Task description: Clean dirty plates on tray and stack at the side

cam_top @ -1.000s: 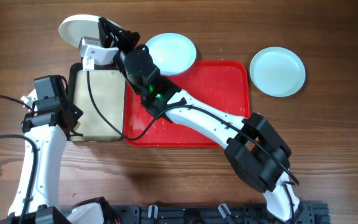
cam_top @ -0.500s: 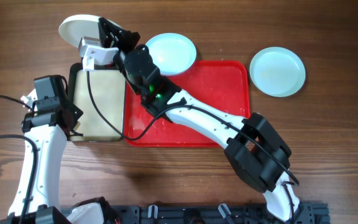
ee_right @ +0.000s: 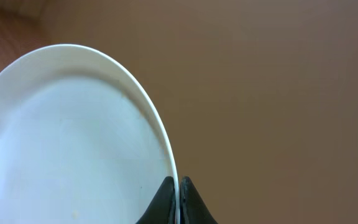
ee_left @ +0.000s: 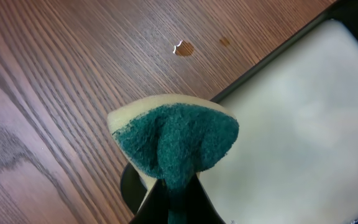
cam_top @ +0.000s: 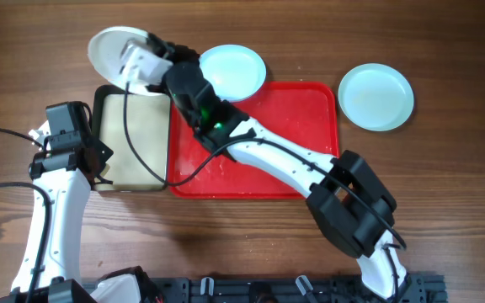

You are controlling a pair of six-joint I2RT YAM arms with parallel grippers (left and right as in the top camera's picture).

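My right gripper [cam_top: 146, 52] is shut on the rim of the white plate [cam_top: 109, 49], held at the far left beyond the black-rimmed tray; the wrist view shows its fingertips [ee_right: 178, 186] pinching the plate's edge [ee_right: 73, 143]. One aqua plate [cam_top: 232, 71] lies at the red tray's [cam_top: 301, 143] far edge. Another aqua plate [cam_top: 375, 96] lies on the table right of the tray. My left gripper [ee_left: 169, 193] is shut on a green-and-yellow sponge [ee_left: 176, 137] over the black-rimmed tray's corner.
The black-rimmed tray with cream inside [cam_top: 133, 139] sits left of the red tray and shows in the left wrist view [ee_left: 303, 118]. A small orange spot [ee_left: 183, 48] lies on the wooden table near it. My right arm stretches diagonally across the red tray.
My right gripper has shifted the white plate slightly right and turned it flatter, so more of its face shows from above. The left arm has not moved.
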